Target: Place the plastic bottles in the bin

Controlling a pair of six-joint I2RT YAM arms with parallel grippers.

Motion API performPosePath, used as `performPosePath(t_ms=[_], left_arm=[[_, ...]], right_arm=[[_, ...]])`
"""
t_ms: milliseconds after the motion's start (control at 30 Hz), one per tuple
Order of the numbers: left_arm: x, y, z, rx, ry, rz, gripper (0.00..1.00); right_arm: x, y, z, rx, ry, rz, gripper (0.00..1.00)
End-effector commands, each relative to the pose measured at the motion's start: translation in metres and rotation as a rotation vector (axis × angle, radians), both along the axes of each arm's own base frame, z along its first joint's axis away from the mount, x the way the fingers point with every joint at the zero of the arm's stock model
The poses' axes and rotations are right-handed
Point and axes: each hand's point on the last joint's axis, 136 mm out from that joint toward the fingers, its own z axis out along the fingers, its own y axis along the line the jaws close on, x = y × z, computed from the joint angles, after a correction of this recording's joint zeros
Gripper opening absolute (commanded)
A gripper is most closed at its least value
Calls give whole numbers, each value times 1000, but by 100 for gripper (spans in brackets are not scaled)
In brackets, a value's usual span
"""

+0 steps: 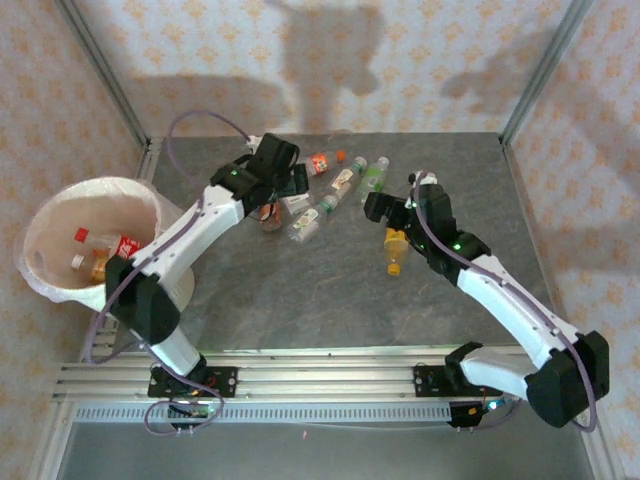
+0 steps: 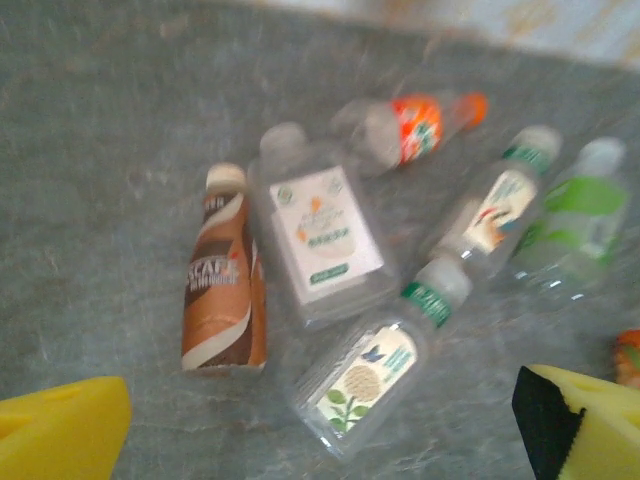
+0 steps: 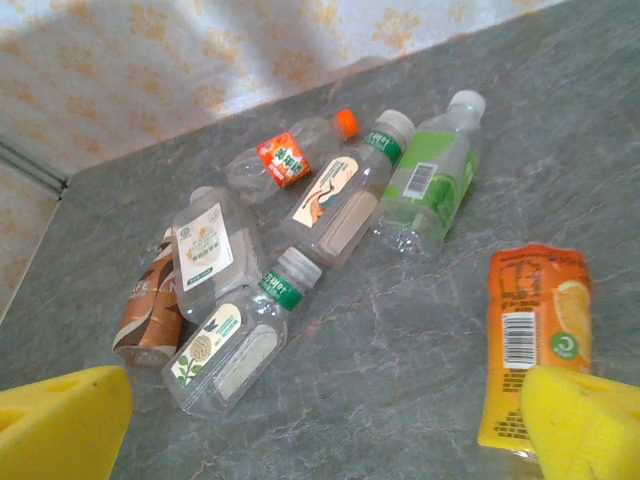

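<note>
Orange-label bottle (image 3: 535,340) beside right tool (image 3: 325,415); left tool (image 2: 320,415) above bottle cluster (image 2: 318,235); both spread apart.

We see the top view bright and evenly lit, with the light coming from the near side. The arms throw broad, soft-edged grey shadows up the back wall (image 1: 330,60) and only faint ones on the bench (image 1: 300,300). The pale bin (image 1: 95,185) is close to washed out. The left wrist view is smeared throughout, and the plastic bottles (image 2: 330,240) lose their edges and label print. The right wrist view is sharper, with legible barcodes and small highlights on the clear plastic. The yellow pads (image 3: 585,425) of the right pincer (image 3: 325,425) sit out of focus in the lower corners.
</note>
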Motion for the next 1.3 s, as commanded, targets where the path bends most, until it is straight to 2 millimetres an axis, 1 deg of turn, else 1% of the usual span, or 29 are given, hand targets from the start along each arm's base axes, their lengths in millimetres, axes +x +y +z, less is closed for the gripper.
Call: performPosePath(t_ms=[0, 67, 167, 333, 367, 500, 533, 567, 667, 767, 1033, 1100, 1167, 1267], left_arm=[[6, 21, -37, 17, 122, 18, 95], [12, 32, -54, 33, 153, 46, 94], [18, 45, -72, 25, 170, 62, 93], [21, 61, -101, 28, 250, 27, 89], [21, 61, -108, 35, 271, 3, 88], [23, 47, -127, -18, 310, -103, 86], [24, 48, -132, -15, 322, -106, 86], [25, 49, -142, -6, 345, -104, 84], [31, 51, -151, -19, 355, -99, 78], [37, 54, -163, -22, 366, -82, 76], [54, 41, -198, -44, 424, -162, 76], [59, 39, -204, -40, 432, -180, 75], [63, 36, -204, -44, 428, -192, 73], [66, 35, -197, -53, 401, -193, 67]], right_arm=[[-9, -18, -6, -71, 6, -46, 100], [-12, -23, -6, -89, 6, -54, 100], [-16, -28, -6, -105, -1, -64, 100], [-17, -27, -10, -113, 7, -57, 100], [-16, -27, -10, -110, 7, -55, 100], [-14, -24, -10, -109, 14, -48, 100], [-13, -24, -10, -109, 15, -48, 100], [-12, -23, -10, -110, 17, -47, 100], [-11, -22, -9, -107, 21, -48, 100], [-11, -22, -9, -110, 26, -50, 100], [-13, -23, -12, -118, 43, -45, 100], [-13, -22, -12, -115, 45, -45, 100], [-13, -22, -12, -114, 45, -44, 100], [-13, -22, -11, -116, 45, -41, 100]])
